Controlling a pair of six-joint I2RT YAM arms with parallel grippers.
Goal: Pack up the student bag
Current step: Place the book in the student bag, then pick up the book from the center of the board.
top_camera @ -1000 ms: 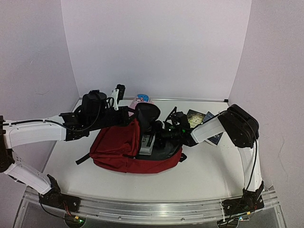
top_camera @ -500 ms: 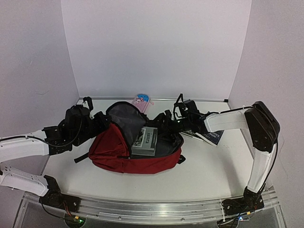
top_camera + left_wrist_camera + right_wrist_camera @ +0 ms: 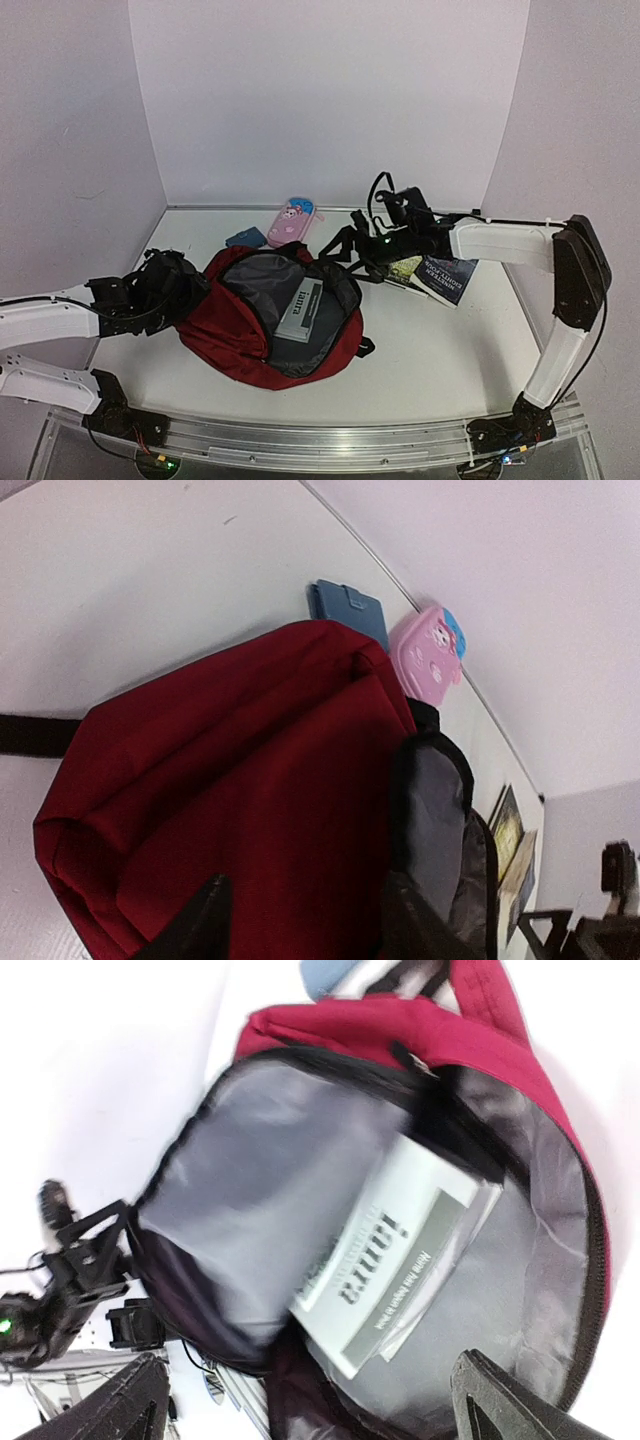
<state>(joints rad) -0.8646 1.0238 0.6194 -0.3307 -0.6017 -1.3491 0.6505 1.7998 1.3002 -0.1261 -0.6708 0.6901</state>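
Student bag mouth gapes upward, so you can come in from above. Grey book lies flat inside across the middle, with lining bare on either side. Pink pencil case and blue pouch crowd the far side. Books block the right. Table near-right is open.

You can read one large word, seemingly "laura", on the grey-and-white book inside the student bag, centre of the right wrist frame. Its smaller line is too blurred.
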